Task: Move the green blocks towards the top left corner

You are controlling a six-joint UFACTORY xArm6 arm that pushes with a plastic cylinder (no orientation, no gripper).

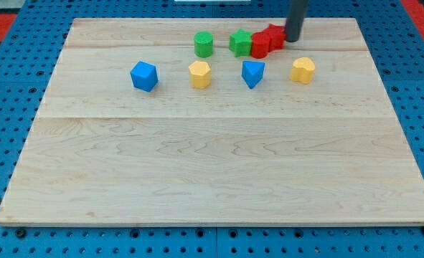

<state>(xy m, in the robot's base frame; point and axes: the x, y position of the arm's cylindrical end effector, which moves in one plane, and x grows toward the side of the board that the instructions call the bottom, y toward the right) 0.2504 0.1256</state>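
The wooden board (pixel 219 172) is seen lying on a blue pegboard surface (pixel 11 86). The half of the board nearest the view's bottom is occupied by no blocks.

Further up, a row of four blocks is observed. From the view's left these are noted as a blue cube (pixel 144 76), a yellow block (pixel 200 74) of roughly hexagonal outline, a blue block (pixel 252 73) narrowing to a point at its lower end, and a second yellow block (pixel 303 70), this one heart-shaped. All four are set well apart from one another.

Beyond that row, near the view's top edge, the task items are found. A green cylinder (pixel 204 44) stands alone, just left of centre. A second green block (pixel 240 42), of irregular shape, is placed to its right with a small gap between them. This second green block is touched on its right side by a red block (pixel 260 45), and another red block (pixel 275 36) is pressed against that one in turn.

The dark rod is seen descending from the view's top, and my tip (pixel 293 40) is located immediately right of the far red block, apparently in contact with it. No grasping device is fitted; nothing is held by the rod.
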